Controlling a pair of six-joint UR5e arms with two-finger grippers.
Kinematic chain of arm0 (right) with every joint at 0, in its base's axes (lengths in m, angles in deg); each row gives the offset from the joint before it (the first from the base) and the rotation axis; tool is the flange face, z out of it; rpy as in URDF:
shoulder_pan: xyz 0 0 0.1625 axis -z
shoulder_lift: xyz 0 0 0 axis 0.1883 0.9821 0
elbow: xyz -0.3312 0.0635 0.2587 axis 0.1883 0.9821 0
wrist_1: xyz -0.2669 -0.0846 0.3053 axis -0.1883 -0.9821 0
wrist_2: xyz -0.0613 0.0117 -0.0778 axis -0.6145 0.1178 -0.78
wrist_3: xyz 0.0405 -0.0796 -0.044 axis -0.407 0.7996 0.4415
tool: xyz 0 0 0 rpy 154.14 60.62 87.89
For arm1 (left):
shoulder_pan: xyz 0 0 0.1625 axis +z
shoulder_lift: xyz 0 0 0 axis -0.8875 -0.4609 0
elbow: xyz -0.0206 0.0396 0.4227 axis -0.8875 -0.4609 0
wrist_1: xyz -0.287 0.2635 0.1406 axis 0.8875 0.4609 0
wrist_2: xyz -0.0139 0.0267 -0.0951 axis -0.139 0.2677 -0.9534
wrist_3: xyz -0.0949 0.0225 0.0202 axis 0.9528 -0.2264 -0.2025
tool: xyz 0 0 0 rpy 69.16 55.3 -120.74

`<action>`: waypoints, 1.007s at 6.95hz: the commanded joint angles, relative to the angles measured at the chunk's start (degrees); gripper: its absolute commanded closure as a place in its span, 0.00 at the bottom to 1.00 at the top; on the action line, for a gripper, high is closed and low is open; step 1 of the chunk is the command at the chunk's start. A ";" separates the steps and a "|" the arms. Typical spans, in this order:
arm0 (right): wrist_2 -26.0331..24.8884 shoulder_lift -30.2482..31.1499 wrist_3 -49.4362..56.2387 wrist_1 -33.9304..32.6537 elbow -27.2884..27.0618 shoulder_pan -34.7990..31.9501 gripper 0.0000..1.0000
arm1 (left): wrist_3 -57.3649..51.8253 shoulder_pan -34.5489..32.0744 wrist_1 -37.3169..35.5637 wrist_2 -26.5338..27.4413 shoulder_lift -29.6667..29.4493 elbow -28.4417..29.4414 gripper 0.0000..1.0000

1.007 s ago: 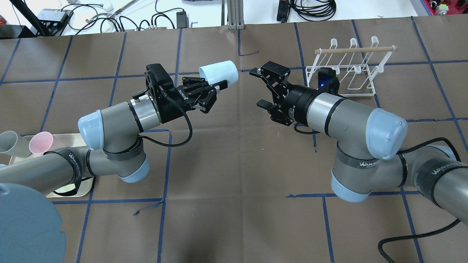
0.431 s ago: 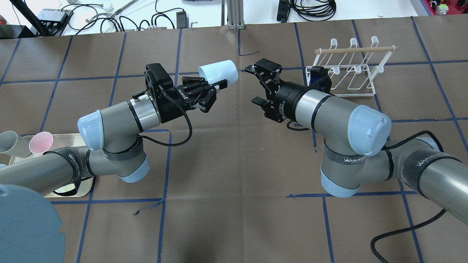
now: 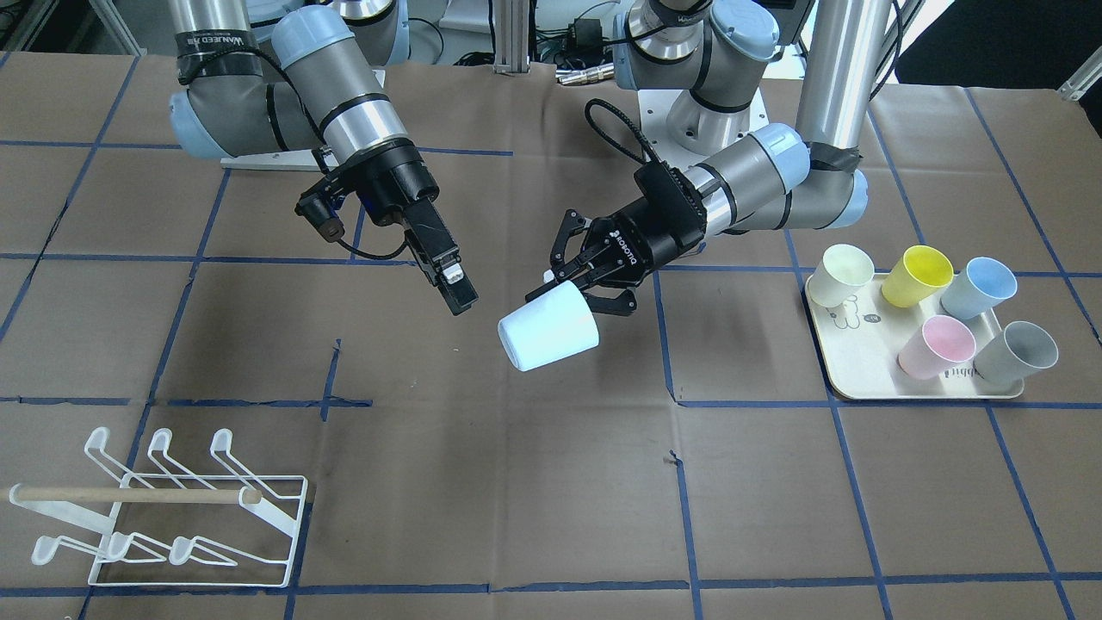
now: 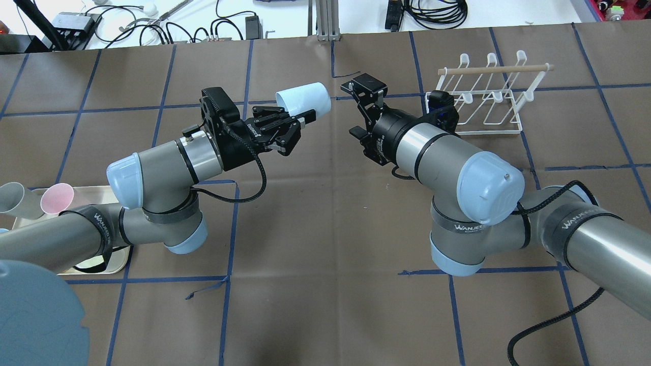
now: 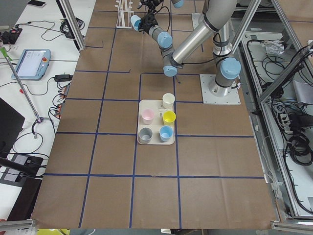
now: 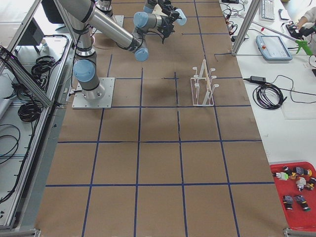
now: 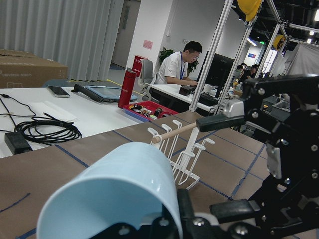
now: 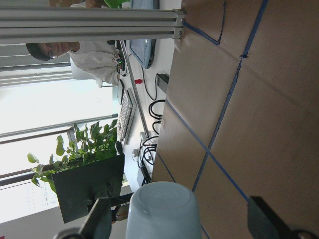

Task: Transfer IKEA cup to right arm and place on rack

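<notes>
- The left gripper (image 4: 291,117) is clamping its fingers on the rim of the pale-blue IKEA cup (image 4: 303,99), holding it in the air above the table (image 4: 325,254).
- The cup is lying on its side, well apart from the rack (image 4: 483,96) on the robot's-left side of it, with its closed base pointing toward the rack and its mouth facing back into the left gripper.
- The right arm (image 4: 437,152) is reaching in from the rack's side, its wrist passing just in front of the rack's near-left corner in the overhead view.
- The right gripper (image 4: 358,109) is sitting between the cup and the rack with its jaws spread wide and nothing between them. A narrow gap is showing between its fingers and the cup's base.
- In the right wrist view the cup's base (image 8: 164,211) is showing low in the frame between the two spread fingers (image 8: 99,221).
- The rack is standing on the table with its wooden dowel (image 4: 496,69) lying across the upturned prongs. No cup is hanging on it.
- In the front-facing view a cream tray (image 3: 861,383) is lying at the table's far end from the rack, beyond the cup, carrying cream, yellow, blue, pink and grey cups.
- In the left wrist view a person (image 7: 177,64) is sitting at a desk beyond the rack.
</notes>
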 commanded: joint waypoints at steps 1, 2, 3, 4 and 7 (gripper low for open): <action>-1.71 -2.47 -1.32 -0.31 1.63 -3.21 0.04 | 0.13 0.00 -0.18 0.17 -0.06 0.00 1.00; -1.71 -3.44 -1.32 -1.53 2.07 -3.49 0.03 | 0.13 0.00 -0.27 0.25 -0.06 -0.09 1.00; -1.71 -3.80 -1.32 -1.55 2.59 -3.58 0.03 | 1.17 -0.09 -0.97 0.25 -0.24 0.00 1.00; -1.71 -4.24 -1.32 -1.46 3.21 -3.67 0.03 | 2.23 -0.09 -1.93 0.25 -0.33 0.00 1.00; -1.80 -7.66 -1.41 -1.46 7.24 -6.12 0.02 | 2.41 -0.09 -2.03 0.25 -0.33 0.00 1.00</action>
